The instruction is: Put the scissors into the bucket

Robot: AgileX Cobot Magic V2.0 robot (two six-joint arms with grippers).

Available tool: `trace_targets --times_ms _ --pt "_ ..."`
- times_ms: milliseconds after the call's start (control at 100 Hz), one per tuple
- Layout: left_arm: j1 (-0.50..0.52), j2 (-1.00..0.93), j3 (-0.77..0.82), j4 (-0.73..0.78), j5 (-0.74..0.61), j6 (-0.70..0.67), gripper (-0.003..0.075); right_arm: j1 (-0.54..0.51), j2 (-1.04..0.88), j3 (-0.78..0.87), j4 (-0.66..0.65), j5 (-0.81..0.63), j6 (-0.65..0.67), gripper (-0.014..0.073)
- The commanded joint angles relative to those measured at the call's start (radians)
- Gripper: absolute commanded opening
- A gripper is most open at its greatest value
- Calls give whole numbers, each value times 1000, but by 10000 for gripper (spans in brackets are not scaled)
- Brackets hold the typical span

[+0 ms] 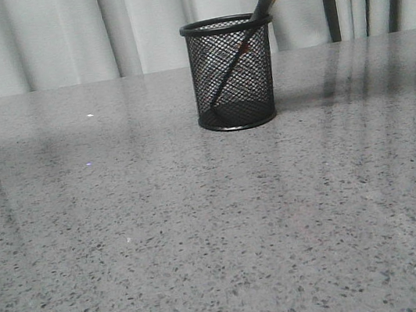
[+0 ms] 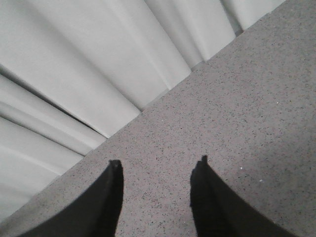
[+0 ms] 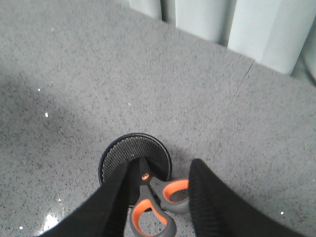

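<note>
Desk (image 1: 129, 255): bucket (image 1: 230, 73) standing near back edge. Scissors (image 3: 153, 205) leaning inside bucket, blades down. Your right gripper (image 3: 158, 197) moving half open, clear of handles, not squeezing. Left gripper (image 2: 157, 197) hanging open, holding nothing. Next: closing right gripper, not bumping handles.

Soft even light, faint glare streaks, sharp.

Scissors (image 3: 150, 207) lean blades-down in the bucket (image 3: 114, 160), handles clear of the parted right gripper (image 3: 160, 182) fingers (image 3: 210, 197).
</note>
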Motion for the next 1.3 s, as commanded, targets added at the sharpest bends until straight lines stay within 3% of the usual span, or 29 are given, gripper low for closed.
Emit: trace_targets --times_ms 0,190,380,550,730,850,1040,1290 --pt "2 -23 -28 -41 -66 -14 197 -6 -70 -35 8 -75 3 140" --pt "2 -25 -28 -82 -63 -14 -23 -6 -130 -13 19 -112 3 -53" --pt "2 -49 -6 -139 -85 -14 -21 -6 -241 133 37 -288 3 -64" --pt "2 -146 113 -145 -238 -39 -21 -6 -397 373 42 -530 3 -65" --pt "2 -314 377 -160 -476 -40 -21 -6 -594 674 46 -852 3 -65" --pt "2 -463 595 -198 -659 -40 -21 -6 -727 881 46 -976 3 -65" --pt "2 -694 927 -287 -846 -40 -21 -6 -938 1154 46 -1047 3 -65" --pt "2 -981 1246 -390 -919 -40 -21 -6 -1237 1418 55 -1032 3 -65"
